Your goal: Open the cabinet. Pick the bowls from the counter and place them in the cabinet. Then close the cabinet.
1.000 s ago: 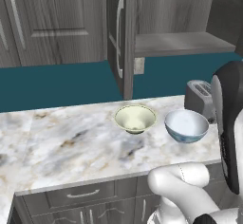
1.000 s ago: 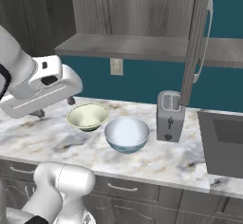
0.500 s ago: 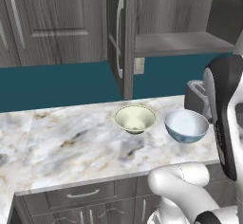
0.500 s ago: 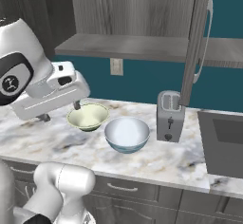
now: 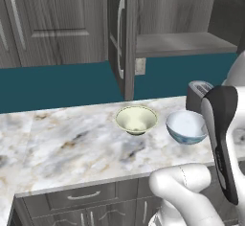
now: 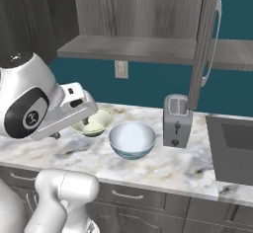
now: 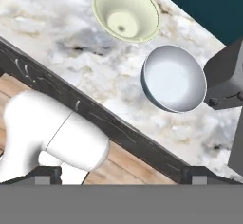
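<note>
My claw (image 7: 121, 174) is spread wide and empty, high above the surface's (image 7: 57, 33) near edge. Both bowls sit ahead of it: cream-green bowl (image 7: 126, 12) farther, blue-patterned bowl (image 7: 174, 78) nearer, probably the easier reach. The cabinet (image 5: 125, 38) stands open.

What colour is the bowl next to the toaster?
The bowl is white inside and blue outside, beside the toaster. The right base view shows it best.

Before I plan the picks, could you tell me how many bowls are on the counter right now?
2. The cream-green bowl sits on the counter below the open cabinet; the blue-patterned bowl stands beside it, next to the toaster. The arm may hide more.
</note>
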Robot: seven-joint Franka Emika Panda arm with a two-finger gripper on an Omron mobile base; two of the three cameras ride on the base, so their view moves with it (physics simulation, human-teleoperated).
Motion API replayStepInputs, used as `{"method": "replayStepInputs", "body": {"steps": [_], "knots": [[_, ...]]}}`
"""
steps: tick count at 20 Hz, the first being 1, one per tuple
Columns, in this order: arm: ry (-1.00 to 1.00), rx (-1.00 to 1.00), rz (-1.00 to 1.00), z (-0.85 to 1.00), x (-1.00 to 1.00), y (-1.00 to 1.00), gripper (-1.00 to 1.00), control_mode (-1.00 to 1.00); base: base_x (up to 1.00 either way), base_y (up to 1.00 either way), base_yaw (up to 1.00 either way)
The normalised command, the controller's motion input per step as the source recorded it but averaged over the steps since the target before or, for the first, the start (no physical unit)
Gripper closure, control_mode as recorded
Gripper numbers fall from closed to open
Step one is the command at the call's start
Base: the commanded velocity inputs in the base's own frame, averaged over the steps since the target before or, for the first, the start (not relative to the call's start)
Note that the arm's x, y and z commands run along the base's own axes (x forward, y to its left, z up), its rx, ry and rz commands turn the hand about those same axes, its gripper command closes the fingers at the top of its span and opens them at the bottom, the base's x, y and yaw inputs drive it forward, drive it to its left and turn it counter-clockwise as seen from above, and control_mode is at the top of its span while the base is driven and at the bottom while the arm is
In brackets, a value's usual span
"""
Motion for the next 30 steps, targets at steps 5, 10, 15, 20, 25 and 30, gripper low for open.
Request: {"method": "replayStepInputs", "body": {"steps": [5,10,15,20,25,30], "knots": [[0.00,0.00,0.10,-0.01,0.22,0.00,-1.00,-1.00,0.00,0.00,0.00],[0.04,0.00,0.10,-0.11,0.30,0.00,-1.00,-1.00,0.00,0.00,0.00],[0.09,0.00,0.08,-0.42,0.20,0.00,-1.00,-1.00,0.00,0.00,0.00],[0.01,0.00,0.02,-0.40,0.23,0.00,-1.00,-1.00,0.00,0.00,0.00],[-0.01,0.00,0.00,-0.46,0.28,-0.14,-1.00,-1.00,0.00,0.00,0.00],[-0.03,0.00,0.00,-0.40,0.33,-0.14,-1.00,-1.00,0.00,0.00,0.00]]}}
